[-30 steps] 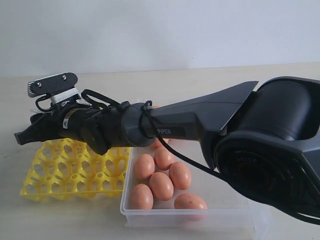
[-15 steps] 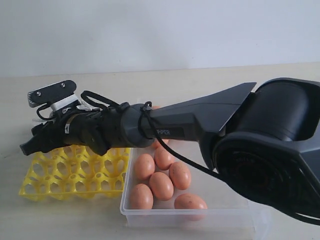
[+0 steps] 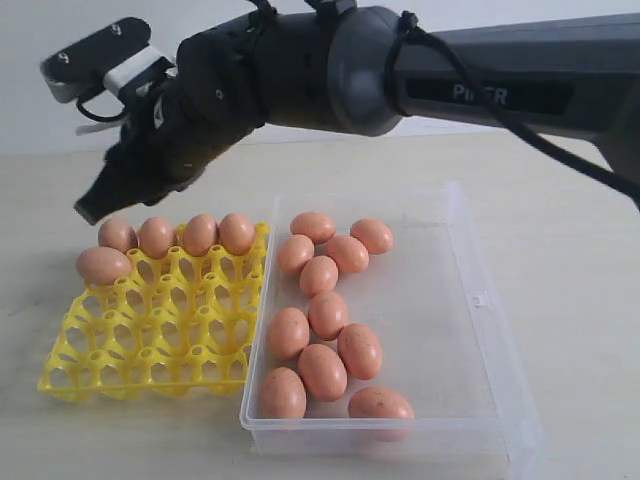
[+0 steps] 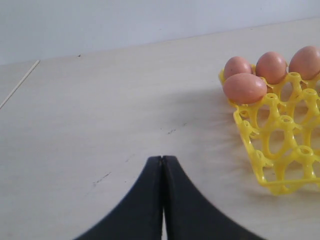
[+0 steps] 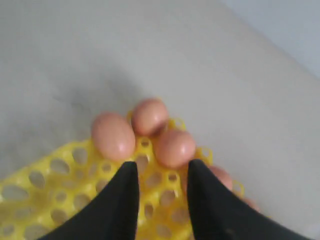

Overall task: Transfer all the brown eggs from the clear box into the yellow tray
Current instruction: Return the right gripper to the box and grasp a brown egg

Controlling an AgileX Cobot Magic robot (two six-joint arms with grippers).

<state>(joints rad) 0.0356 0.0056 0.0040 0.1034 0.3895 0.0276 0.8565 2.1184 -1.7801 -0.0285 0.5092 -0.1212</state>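
The right hand (image 5: 161, 166) hangs above the yellow tray (image 3: 130, 388), over the tray's far corner on the side away from the clear box (image 3: 480, 300). Its two fingers stand partly apart with nothing between them; through the gap the right wrist view shows only tray lattice and seated eggs. That empty, raised pose over the filled cups fits a hand that has let go of an egg, and its next move is most likely a reach across to the box beside the tray. The tray holds five brown eggs (image 3: 199, 234): four sit side by side along its far row, and one (image 3: 103, 266) sits in the next row nearer the camera, at the end farthest from the box. Filling runs from the far edge forward, which keeps the nearer cups free for a descending hand; all other cups are empty. The box lies right beside the tray, its long wall just beside the tray's edge, so each carry is short. Eleven eggs (image 3: 322, 371) lie loose in it, bunched along the wall nearest the tray, many touching; the half farther from the tray is bare. The left hand (image 4: 162, 162) is fully closed and holds nothing, raised well over the tabletop (image 3: 560, 300) on the tray's side away from the box, out of the working path.
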